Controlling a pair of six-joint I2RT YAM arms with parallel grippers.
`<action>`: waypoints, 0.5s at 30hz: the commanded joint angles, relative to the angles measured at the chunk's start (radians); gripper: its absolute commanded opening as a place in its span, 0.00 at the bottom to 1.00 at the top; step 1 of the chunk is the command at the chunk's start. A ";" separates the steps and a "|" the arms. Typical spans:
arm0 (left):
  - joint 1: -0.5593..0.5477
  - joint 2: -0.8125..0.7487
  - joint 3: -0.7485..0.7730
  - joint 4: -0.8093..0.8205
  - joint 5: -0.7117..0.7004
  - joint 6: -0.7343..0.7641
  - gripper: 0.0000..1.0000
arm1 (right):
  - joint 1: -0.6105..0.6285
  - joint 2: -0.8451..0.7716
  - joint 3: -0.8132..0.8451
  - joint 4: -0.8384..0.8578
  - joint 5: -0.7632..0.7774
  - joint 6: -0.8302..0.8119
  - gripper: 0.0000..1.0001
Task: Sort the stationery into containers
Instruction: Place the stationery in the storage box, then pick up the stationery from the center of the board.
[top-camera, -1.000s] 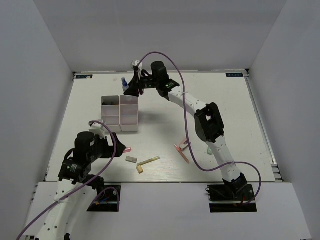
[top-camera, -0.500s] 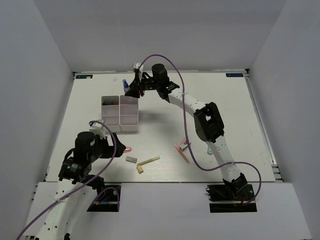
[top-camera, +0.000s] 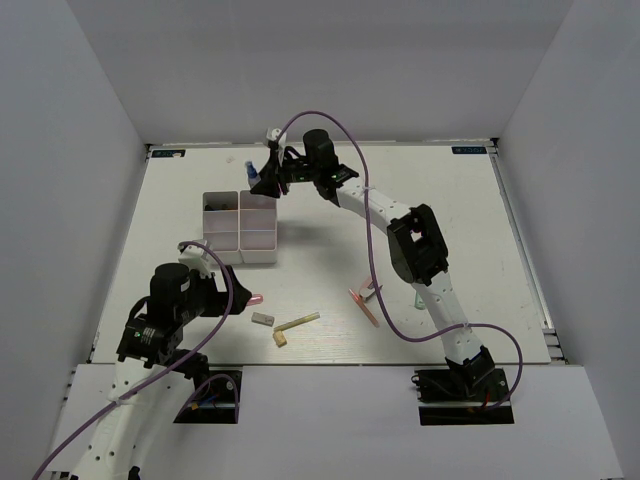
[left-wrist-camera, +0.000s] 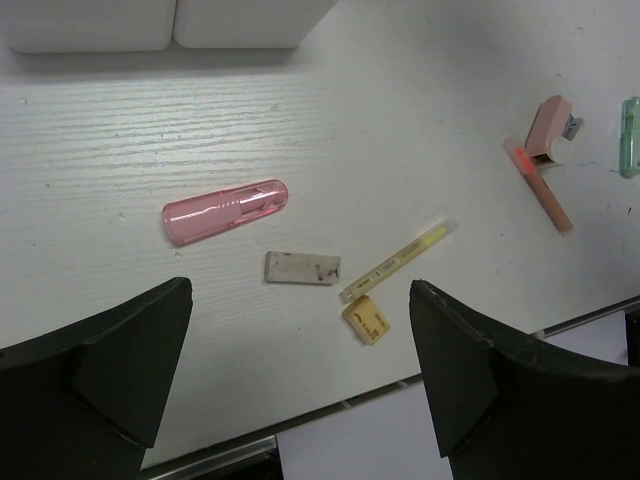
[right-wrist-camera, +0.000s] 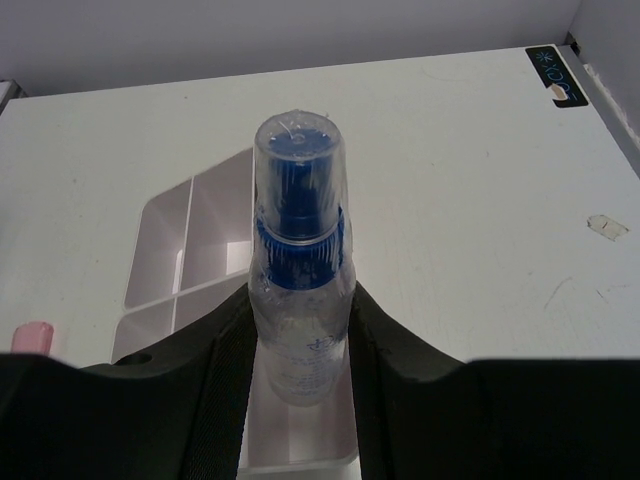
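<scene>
Partly hidden, the clear blue-capped tube sits clamped in the right claw, masking the organizer box; left claw spread apart.

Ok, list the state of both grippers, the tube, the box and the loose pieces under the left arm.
Right gripper: shut on the blue-capped tube.
Blue-capped tube: cap on, gripped, held in the air near the organizer.
Left gripper: open, empty, hovering over the loose pieces.
Organizer: upright, open-top.
Pink highlighter: lying flat, loose.
Grey block: lying flat, loose.
Yellowish stick: lying flat, loose.
</scene>
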 joint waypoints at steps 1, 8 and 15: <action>-0.001 0.000 0.004 -0.008 0.009 -0.003 1.00 | 0.002 -0.016 -0.006 0.043 -0.010 -0.023 0.42; 0.002 -0.006 -0.001 -0.016 0.005 -0.006 1.00 | 0.003 -0.034 -0.012 0.043 -0.008 -0.019 0.60; 0.002 0.005 0.009 -0.019 0.018 -0.013 0.96 | 0.005 -0.118 -0.046 0.049 -0.002 0.012 0.56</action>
